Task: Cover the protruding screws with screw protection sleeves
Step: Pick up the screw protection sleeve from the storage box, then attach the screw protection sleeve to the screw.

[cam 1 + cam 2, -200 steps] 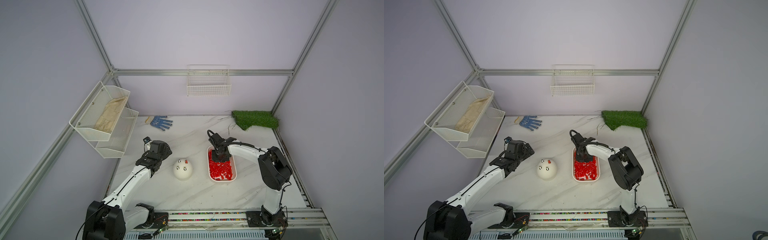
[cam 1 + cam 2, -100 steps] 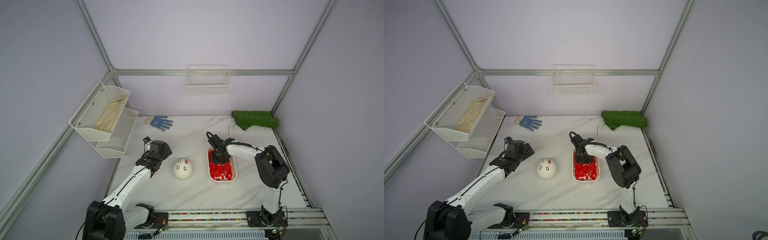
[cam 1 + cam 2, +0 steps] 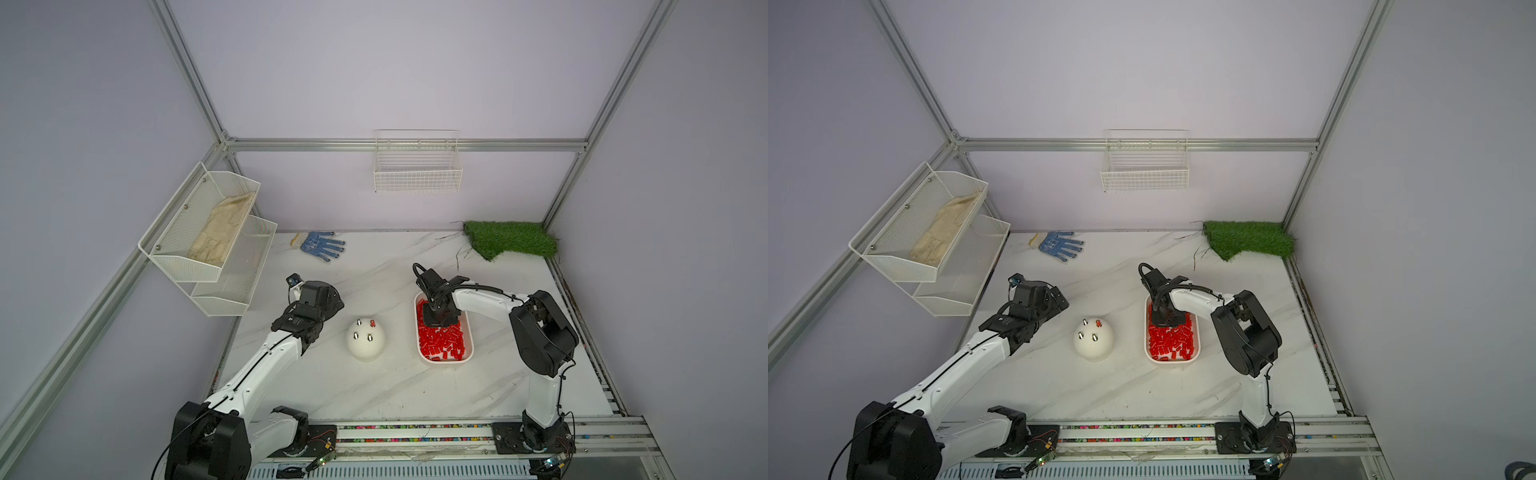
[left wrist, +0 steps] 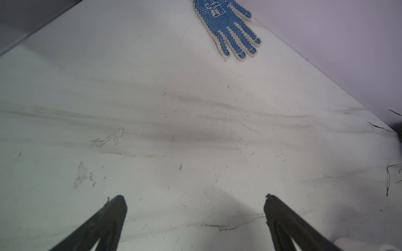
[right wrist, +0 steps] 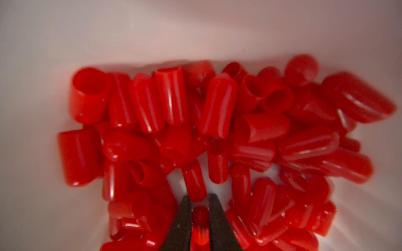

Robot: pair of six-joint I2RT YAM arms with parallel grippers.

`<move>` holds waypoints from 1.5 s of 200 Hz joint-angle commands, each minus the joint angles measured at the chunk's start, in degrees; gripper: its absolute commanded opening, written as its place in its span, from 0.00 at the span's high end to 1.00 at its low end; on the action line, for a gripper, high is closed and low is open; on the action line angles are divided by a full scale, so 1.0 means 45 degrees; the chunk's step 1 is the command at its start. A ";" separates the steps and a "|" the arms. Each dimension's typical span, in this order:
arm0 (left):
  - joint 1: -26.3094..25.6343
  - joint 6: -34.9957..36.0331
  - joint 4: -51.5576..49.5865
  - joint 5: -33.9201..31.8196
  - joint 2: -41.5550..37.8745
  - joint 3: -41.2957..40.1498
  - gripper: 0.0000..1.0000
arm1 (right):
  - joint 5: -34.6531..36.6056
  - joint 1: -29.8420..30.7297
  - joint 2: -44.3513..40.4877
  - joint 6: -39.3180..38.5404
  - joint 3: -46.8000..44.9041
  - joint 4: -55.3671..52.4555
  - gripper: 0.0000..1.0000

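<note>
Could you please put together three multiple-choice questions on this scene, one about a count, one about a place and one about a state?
1. How many screws on the white dome wear a red sleeve?
A. one
B. two
C. all four

2. Where is the right end effector?
A. over the dome
B. down in the white tray of sleeves
C. beside the grass mat

3. How does the left end effector stand?
A. shut on a sleeve
B. shut, empty
C. open, empty

1 A: both top views show one red sleeve beside three bare screws.
2 B: in the right wrist view its fingers sit among the heaped sleeves, closed on a sleeve.
3 C: its fingers stand wide apart over bare table.
</note>
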 commanded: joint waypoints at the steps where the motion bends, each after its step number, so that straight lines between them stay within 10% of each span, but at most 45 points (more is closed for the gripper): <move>1: 0.0068 -0.0071 0.0422 -0.0085 -0.0106 0.0136 0.00 | 0.0106 -0.0059 -0.0334 0.0036 0.0132 -0.0139 0.84; 135: 0.0068 -0.0159 0.0425 0.0144 -0.0027 0.0161 0.00 | 0.1028 0.0322 -0.3040 -0.0693 0.0599 0.0530 0.85; 300: 0.0770 -0.0110 -0.0199 -0.0426 -0.1236 -0.0290 0.00 | -0.0044 0.3952 -0.1134 -0.0341 0.3222 0.4474 0.85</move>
